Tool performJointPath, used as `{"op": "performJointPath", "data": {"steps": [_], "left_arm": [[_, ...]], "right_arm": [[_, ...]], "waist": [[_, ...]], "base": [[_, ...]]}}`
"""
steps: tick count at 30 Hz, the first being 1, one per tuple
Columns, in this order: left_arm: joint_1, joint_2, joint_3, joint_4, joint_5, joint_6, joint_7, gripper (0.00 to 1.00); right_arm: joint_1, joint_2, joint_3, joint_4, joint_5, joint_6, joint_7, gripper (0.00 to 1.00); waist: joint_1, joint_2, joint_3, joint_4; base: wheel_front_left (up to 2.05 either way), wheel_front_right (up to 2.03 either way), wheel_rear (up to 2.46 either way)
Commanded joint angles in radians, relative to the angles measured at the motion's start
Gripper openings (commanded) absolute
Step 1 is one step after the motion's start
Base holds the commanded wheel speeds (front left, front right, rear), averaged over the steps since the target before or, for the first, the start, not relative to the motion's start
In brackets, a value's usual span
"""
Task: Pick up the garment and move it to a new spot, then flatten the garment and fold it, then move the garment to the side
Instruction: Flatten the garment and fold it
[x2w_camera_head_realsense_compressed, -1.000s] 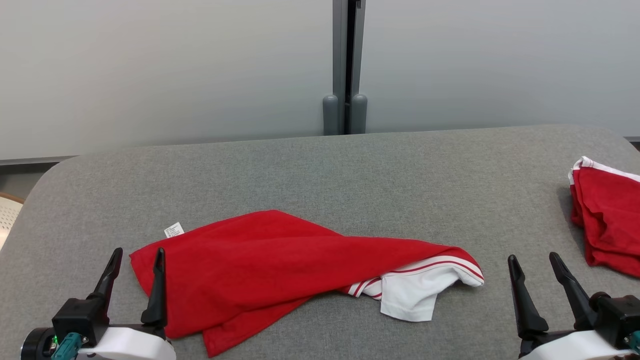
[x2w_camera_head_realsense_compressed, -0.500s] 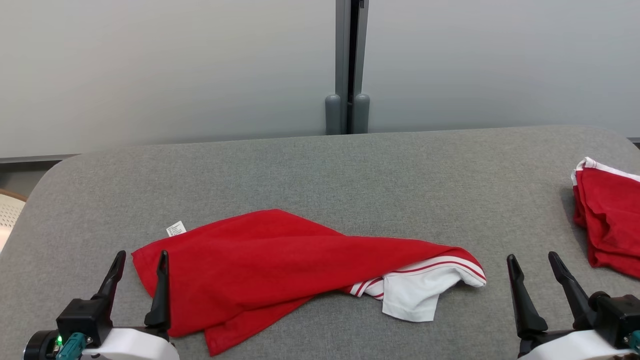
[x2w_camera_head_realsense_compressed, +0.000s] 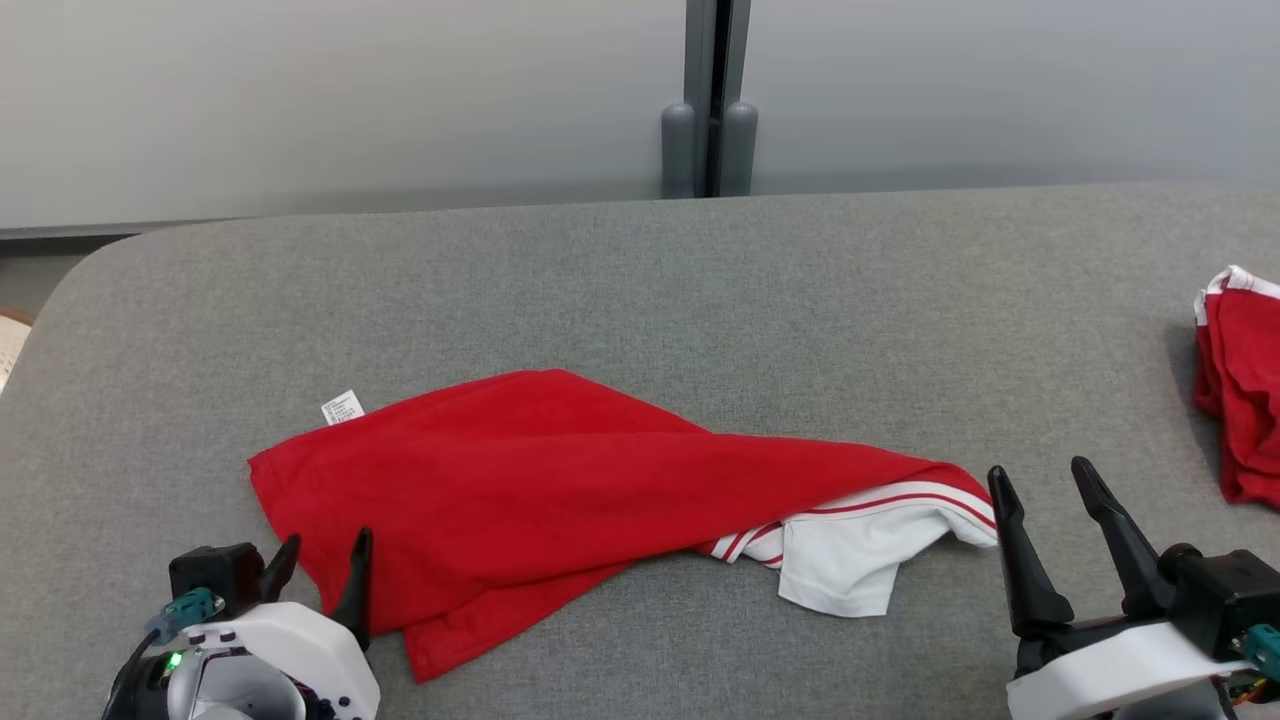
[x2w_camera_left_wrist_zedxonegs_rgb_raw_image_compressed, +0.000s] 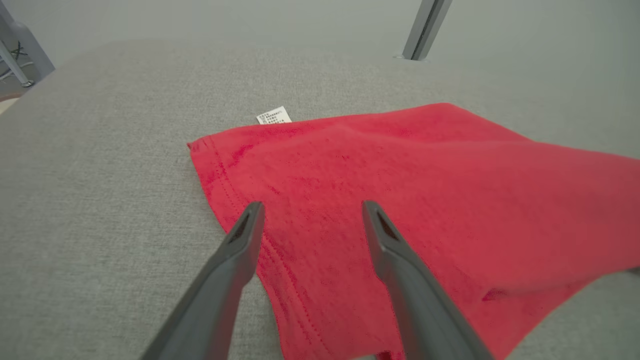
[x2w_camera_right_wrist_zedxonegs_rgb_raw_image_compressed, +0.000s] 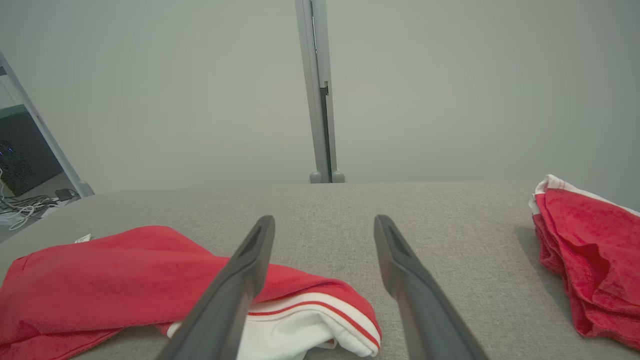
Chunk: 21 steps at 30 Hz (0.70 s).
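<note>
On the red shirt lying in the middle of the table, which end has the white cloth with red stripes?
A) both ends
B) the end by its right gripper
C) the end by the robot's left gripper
B: the white striped cloth pokes out of the garment beside the right gripper, while the end at the left gripper is plain red.

One grey table (x2w_camera_head_realsense_compressed: 640, 280) bears two red garments, the spread garment (x2w_camera_head_realsense_compressed: 520, 490) and a bunched garment (x2w_camera_head_realsense_compressed: 1240, 400) (at its right edge), plus one white label (x2w_camera_head_realsense_compressed: 342, 407), with two grippers: left gripper (x2w_camera_head_realsense_compressed: 328, 537), right gripper (x2w_camera_head_realsense_compressed: 1038, 466).
</note>
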Motion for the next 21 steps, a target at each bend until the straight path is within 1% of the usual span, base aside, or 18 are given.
{"op": "performJointPath", "data": {"steps": [1,5,8,9,10,11,14,17,21], "left_arm": [[-0.028,-0.003,0.005,0.036,-0.016,-0.011,0.004,1.0],[-0.08,-0.02,0.018,0.177,-0.05,-0.038,-0.001,1.0],[-0.108,-0.035,0.022,0.252,-0.072,-0.064,-0.009,1.0],[-0.115,-0.04,0.02,0.27,-0.077,-0.076,-0.014,0.84],[-0.12,-0.043,0.019,0.283,-0.081,-0.089,-0.023,0.43],[-0.125,-0.044,0.015,0.292,-0.081,-0.1,-0.035,0.0],[-0.147,-0.046,0.008,0.294,-0.069,-0.121,-0.087,0.0],[-0.156,-0.044,0.004,0.267,-0.057,-0.128,-0.132,0.0],[-0.159,-0.029,0.002,0.187,-0.029,-0.109,-0.178,0.0]], "right_arm": [[-0.01,-0.002,-0.002,0.004,0.003,0.0,-0.008,1.0],[-0.035,-0.002,-0.003,0.019,0.006,0.0,-0.018,1.0],[-0.042,-0.002,-0.007,0.023,0.005,0.0,-0.021,1.0],[-0.043,-0.002,-0.009,0.025,0.004,0.0,-0.021,1.0],[-0.046,-0.002,-0.009,0.026,0.004,0.0,-0.021,1.0],[-0.049,-0.002,-0.01,0.026,0.003,0.0,-0.021,1.0],[-0.053,-0.002,-0.011,0.028,0.004,0.0,-0.019,1.0],[-0.058,-0.002,-0.013,0.024,0.007,0.0,-0.017,1.0],[-0.059,-0.002,-0.017,0.019,0.007,0.0,-0.014,1.0]], "waist": [[0.0,0.0,0.042,-0.002],[0.0,0.0,0.072,-0.003],[0.0,0.0,0.085,0.0],[0.0,0.0,0.087,0.002],[0.0,0.0,0.089,0.003],[0.0,0.0,0.091,0.005],[0.0,0.0,0.094,0.013],[0.0,0.0,0.098,0.02],[0.0,0.0,0.1,0.028]], "base": [[0.0,0.0,0.0],[0.0,0.0,0.0],[0.0,0.0,0.0],[0.0,0.0,0.0],[0.0,0.0,0.0],[0.0,0.0,0.0],[0.0,0.0,0.0],[0.0,0.0,0.0],[0.0,0.0,0.0]]}}
